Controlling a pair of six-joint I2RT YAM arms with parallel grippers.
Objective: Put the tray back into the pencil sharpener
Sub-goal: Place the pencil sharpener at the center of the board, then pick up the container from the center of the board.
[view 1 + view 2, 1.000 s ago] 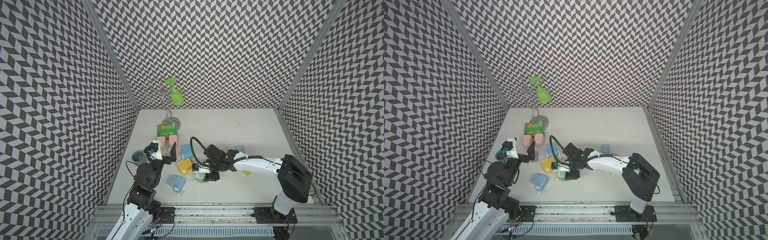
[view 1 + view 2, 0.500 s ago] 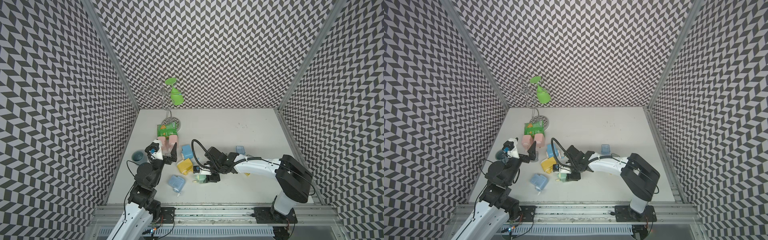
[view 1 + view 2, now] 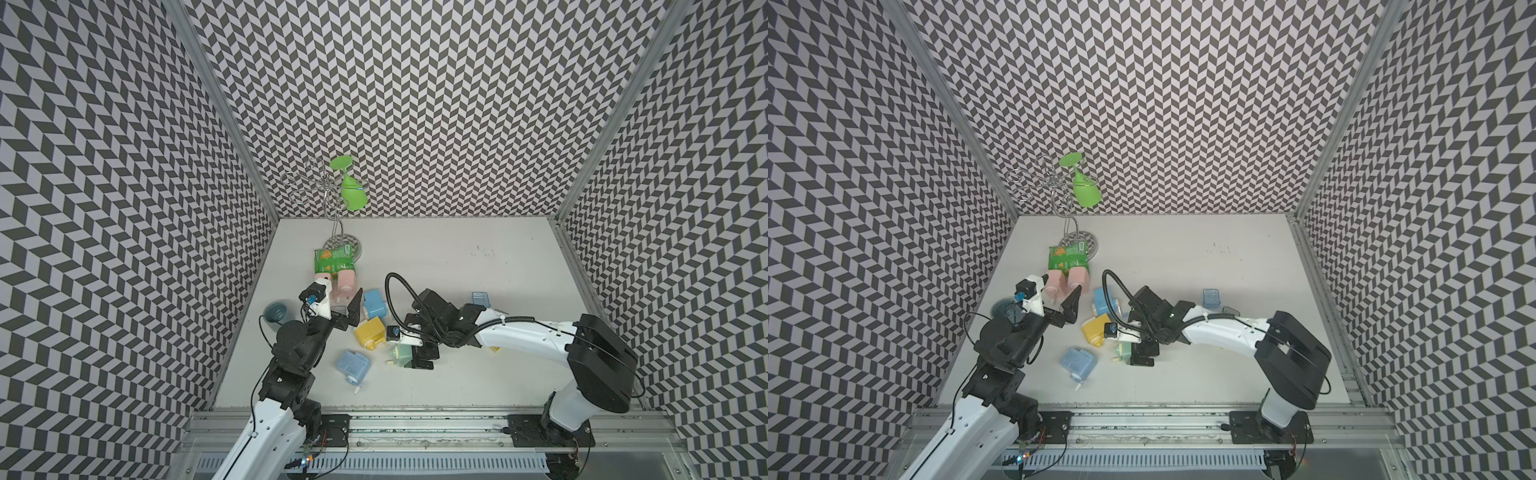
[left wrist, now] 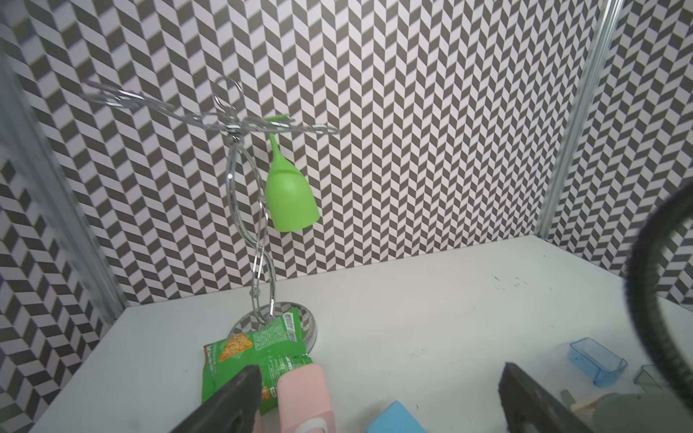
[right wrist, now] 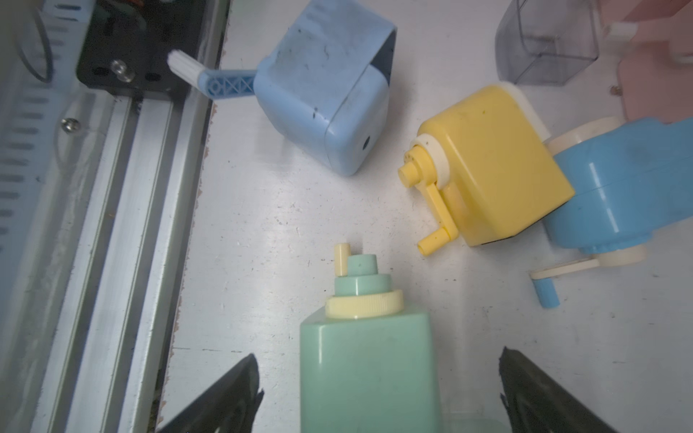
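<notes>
- Now the right pincer [image 5: 377, 356] stands released, its two black fingers [image 5: 225, 401] spread either side of the mint-green sharpener [image 5: 369, 378]. A strip of desk [image 5: 262, 225] shows in each gap.
- The mint-green sharpener rests on the desk near the front middle. Its crank end points away from the wrist, toward the other sharpeners.
- A pale clear piece [image 5: 468, 425] shows at the sharpener's end nearest the wrist. I cannot tell whether this is its tray.
- Just beyond lies a yellow sharpener [image 5: 495, 165], touching a bright blue sharpener [image 5: 618, 187].
- Nearer the front rail and apart from them, a pale blue sharpener [image 5: 322, 108] lies with its hollow side open.
- A grey clear tray [image 5: 547, 45] sits loose beside the yellow sharpener.
- A blue clear tray [image 4: 596, 360] sits loose on the far side of the right arm.
- The left pincer [image 4: 380, 367] is released too, its fingers wide with nothing between them. It is held above the desk by a pink sharpener [image 4: 303, 397] and a green snack bag [image 4: 255, 348].
- Toward the back left corner stands a wire rack [image 4: 243, 180] with a green glass [image 4: 290, 195] hanging upside down from it.
- A grey cup [image 3: 276, 311] sits by the left wall.
</notes>
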